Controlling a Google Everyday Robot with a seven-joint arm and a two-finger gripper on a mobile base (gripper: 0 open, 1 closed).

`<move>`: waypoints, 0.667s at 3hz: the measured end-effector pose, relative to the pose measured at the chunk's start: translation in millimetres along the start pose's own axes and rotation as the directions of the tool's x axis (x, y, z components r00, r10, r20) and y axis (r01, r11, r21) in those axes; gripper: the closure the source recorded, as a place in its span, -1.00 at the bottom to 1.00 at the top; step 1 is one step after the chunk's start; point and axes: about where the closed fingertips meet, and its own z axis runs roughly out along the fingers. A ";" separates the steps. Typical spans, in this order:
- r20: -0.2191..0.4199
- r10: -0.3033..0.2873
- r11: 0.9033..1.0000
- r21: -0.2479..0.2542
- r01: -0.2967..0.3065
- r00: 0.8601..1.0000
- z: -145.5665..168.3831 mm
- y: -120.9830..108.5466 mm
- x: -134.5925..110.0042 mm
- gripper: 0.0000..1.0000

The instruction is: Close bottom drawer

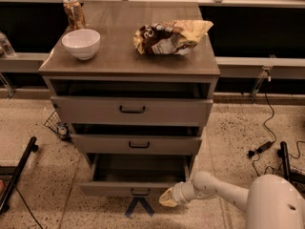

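Note:
The bottom drawer [109, 189] is the lowest of three grey-brown drawers. It is pulled out, so its empty inside shows. Its shallow front panel carries a small black bar handle [139, 192]. My gripper [167, 198] is at the end of the white arm [214, 191], which reaches in from the lower right. It sits low against the right part of the drawer's front panel, just right of the handle.
The middle drawer [138, 143] and the top drawer [132, 109] stand slightly out. On the cabinet top are a white bowl [81, 43], a can [74, 12] and a chip bag [169, 36]. Cables [264, 147] lie on the floor at right and a black stand [19, 171] at left.

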 end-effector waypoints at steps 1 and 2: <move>0.005 0.002 1.000 -0.008 -0.002 1.000 4.0 0.3 0.9 1.00; 0.004 -0.026 0.999 0.037 0.026 1.000 9.8 -20.0 1.5 1.00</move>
